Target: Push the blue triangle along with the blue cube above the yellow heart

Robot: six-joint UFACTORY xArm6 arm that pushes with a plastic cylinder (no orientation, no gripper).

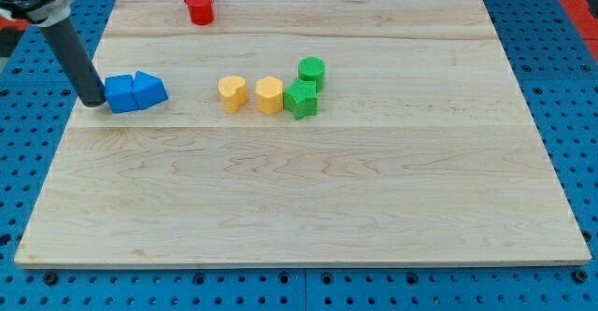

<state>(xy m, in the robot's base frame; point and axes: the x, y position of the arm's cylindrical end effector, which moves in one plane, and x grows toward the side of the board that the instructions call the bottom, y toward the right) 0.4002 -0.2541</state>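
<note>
Here my tip (pixel 94 101) touched the blue cube's (pixel 121 94) left side, holding nothing, since it has no claw. The blue triangle (pixel 149 89) sat against the cube's right, left of the yellow heart (pixel 233 93). Pushing seemed underway; next calls for steering both rightward and farther.

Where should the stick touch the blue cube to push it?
Push its left face, coming from the view's left. My tip already sits there, and the blue wooden cube touches the blue triangle on its right, so both slide together.
</note>
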